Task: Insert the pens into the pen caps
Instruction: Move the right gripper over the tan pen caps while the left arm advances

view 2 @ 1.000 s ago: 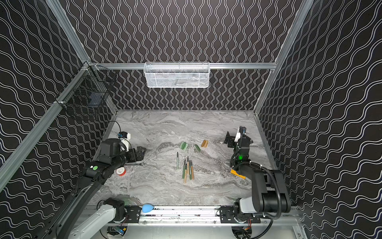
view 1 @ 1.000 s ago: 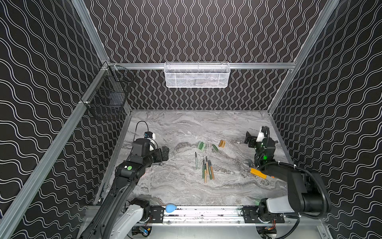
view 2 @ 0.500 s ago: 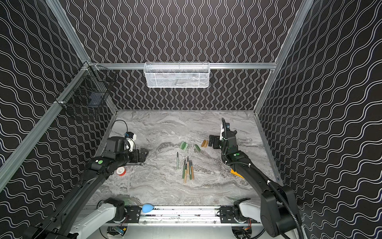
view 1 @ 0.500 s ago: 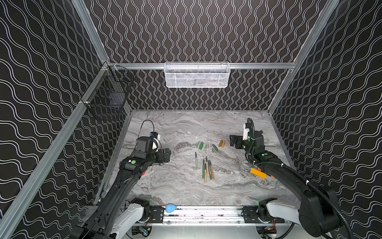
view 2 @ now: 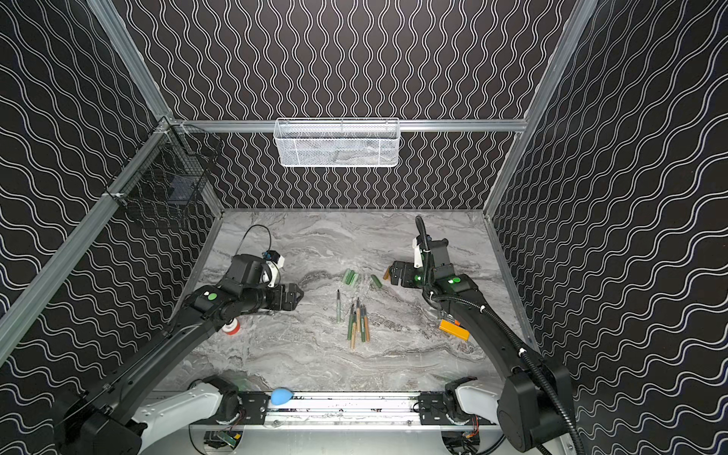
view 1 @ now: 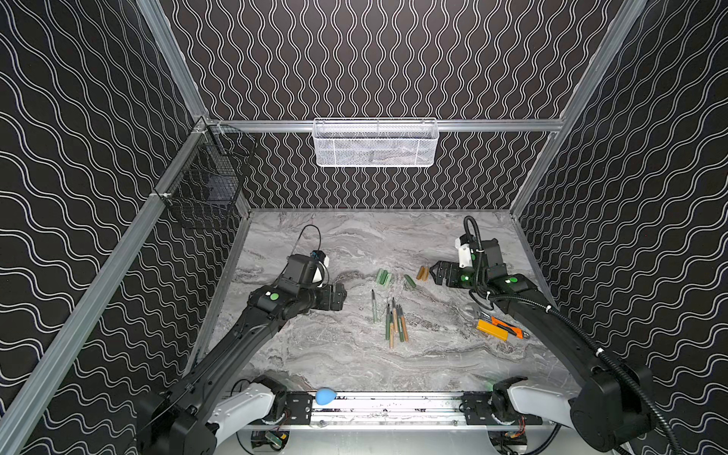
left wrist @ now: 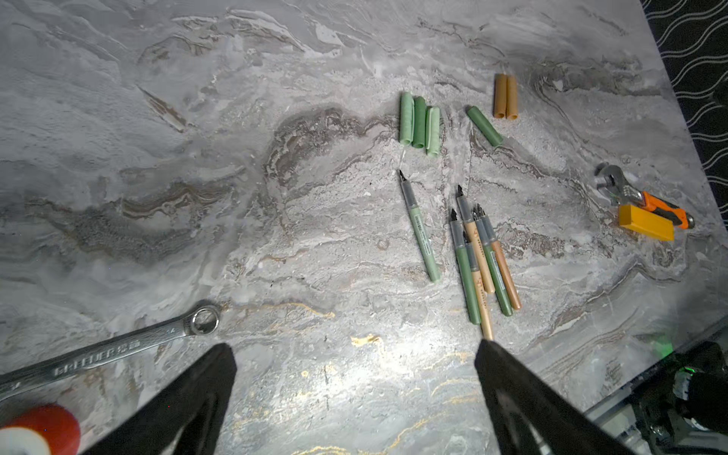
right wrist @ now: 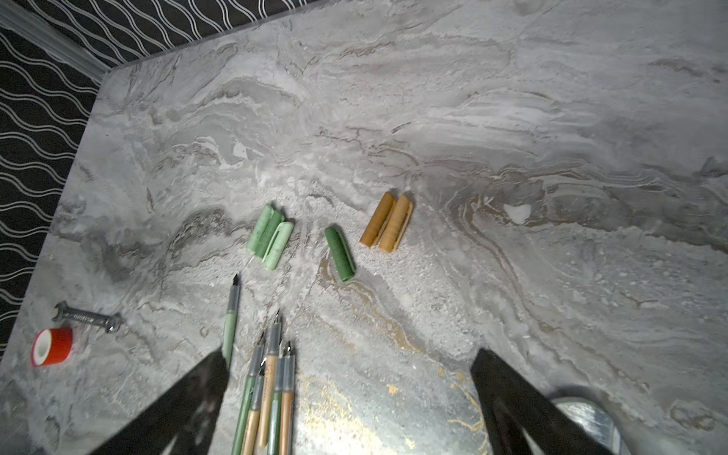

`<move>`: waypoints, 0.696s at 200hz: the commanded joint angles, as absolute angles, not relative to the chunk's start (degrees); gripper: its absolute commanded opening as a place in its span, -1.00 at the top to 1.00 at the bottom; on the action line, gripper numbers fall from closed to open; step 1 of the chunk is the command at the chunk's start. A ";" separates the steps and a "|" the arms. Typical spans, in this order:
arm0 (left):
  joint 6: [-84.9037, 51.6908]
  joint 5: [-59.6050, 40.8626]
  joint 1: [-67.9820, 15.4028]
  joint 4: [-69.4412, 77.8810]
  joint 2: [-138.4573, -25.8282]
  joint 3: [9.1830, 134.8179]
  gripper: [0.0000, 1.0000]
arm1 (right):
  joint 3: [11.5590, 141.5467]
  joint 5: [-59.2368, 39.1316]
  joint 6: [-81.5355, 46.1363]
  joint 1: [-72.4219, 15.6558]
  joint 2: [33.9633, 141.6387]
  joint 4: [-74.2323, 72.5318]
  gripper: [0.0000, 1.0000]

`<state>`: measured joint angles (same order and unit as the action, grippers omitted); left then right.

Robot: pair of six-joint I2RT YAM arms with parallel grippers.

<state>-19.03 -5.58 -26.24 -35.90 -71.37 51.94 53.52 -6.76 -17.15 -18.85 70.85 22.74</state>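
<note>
- Pens point(view 1: 395, 323) lie uncapped on the table point(view 1: 354, 240) — one pale green apart from the bunch.
- Caps point(view 1: 384, 277) lie loose just beyond their tips.
- Left gripper point(left wrist: 350, 350): spread wide, holding nothing.
- Right gripper point(right wrist: 350, 358): wide too, empty — near caps.

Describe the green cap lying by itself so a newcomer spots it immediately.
On the marble table, a row of caps lies beyond the bundled pens. Between the green trio and the tan pair sits the lone green cap, slanted, touching no neighbour.
</note>
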 commanded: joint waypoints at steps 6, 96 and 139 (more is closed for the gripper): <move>-16.95 -7.91 -26.88 -34.04 -72.55 51.06 -0.98 | 56.72 -9.33 -18.17 -19.61 73.09 29.91 -0.99; -11.74 -9.63 -27.33 -31.47 -77.19 48.95 -0.98 | 65.90 -10.84 -14.15 -24.34 85.51 33.51 -0.99; -11.95 -8.32 -28.34 -31.16 -76.97 48.46 -0.98 | 69.60 -8.82 -12.84 -26.42 89.14 36.18 -0.98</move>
